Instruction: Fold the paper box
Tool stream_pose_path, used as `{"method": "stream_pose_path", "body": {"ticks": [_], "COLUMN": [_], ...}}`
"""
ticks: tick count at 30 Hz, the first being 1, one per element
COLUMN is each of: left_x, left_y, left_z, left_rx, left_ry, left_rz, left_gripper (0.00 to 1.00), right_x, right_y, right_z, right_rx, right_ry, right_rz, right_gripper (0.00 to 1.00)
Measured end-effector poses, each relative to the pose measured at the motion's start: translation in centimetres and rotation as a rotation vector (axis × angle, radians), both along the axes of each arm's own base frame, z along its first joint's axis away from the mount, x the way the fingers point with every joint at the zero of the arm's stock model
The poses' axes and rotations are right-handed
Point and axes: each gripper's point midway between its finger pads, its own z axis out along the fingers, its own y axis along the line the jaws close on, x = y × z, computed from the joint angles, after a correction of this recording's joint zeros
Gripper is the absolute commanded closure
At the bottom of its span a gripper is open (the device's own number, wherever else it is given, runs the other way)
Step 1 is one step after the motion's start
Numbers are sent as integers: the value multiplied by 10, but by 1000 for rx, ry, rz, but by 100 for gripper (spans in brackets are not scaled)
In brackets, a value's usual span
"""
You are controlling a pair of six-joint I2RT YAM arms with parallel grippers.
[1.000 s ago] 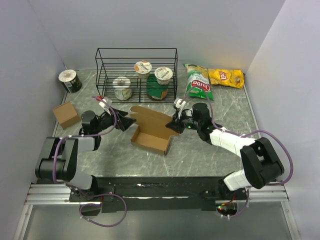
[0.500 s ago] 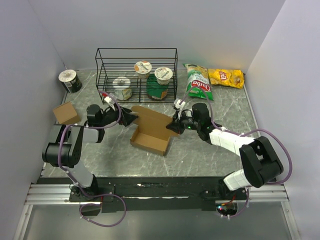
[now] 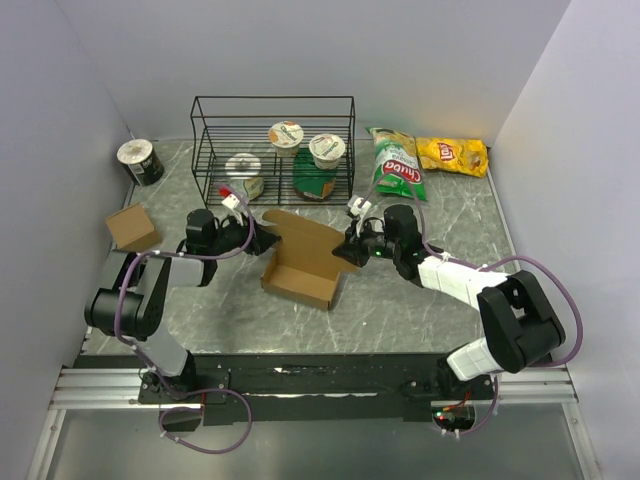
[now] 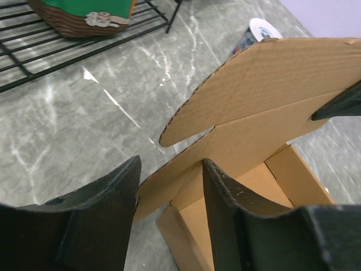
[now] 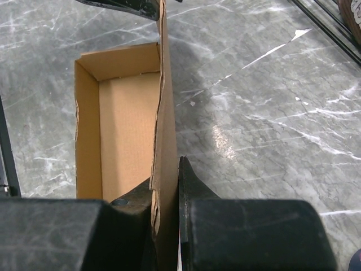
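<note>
The paper box [image 3: 300, 268] is a brown cardboard tray at the table's middle, with its lid [image 3: 305, 232] raised upright along the back. My left gripper [image 3: 262, 238] is at the lid's left end. In the left wrist view its fingers [image 4: 113, 192] stand apart on either side of the lid's lower left corner [image 4: 175, 180], so the left gripper [image 4: 171, 165] is open. My right gripper [image 3: 350, 250] holds the lid's right end. The right wrist view shows the right gripper [image 5: 166, 175] shut on the thin lid edge [image 5: 164, 113], with the tray's inside [image 5: 121, 130] beyond.
A black wire rack [image 3: 272, 105] at the back holds several cups and a green and brown bag. A small cube-like cardboard box [image 3: 132, 228] sits at the left, a tin [image 3: 140, 162] behind it. Two snack bags [image 3: 395, 165] [image 3: 452, 155] lie at the back right.
My left arm has reached right to the lid's left end, and its jaws have narrowed around the corner there. The right gripper keeps its hold and the box has barely shifted.
</note>
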Motion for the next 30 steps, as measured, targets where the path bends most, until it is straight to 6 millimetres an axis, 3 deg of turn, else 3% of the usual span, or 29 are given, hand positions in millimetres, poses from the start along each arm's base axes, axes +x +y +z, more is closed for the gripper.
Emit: {"method": "stream_pose_path", "body": {"ticks": [7, 21, 23, 27, 30], "left_x": [2, -6, -6, -8, -10], "left_y": [5, -10, -11, -15, -15], "left_z": [3, -3, -5, -5, -6], "left_rx": [39, 109, 122, 139, 151], "left_ry": [-14, -11, -6, -7, -7], "left_rz": [81, 125, 141, 163, 188], "left_gripper": [53, 84, 89, 95, 96], "right_x": [4, 10, 12, 19, 25], "right_y": [-2, -7, -9, -15, -23], "right_z": [-1, -2, -1, 8, 22], "right_rx": [-10, -25, -28, -27, -19], "right_ry": [-5, -14, -20, -38, -58], "right_rz": [-22, -66, -80, -141, -217], "right_gripper": [88, 84, 77, 45, 31]}}
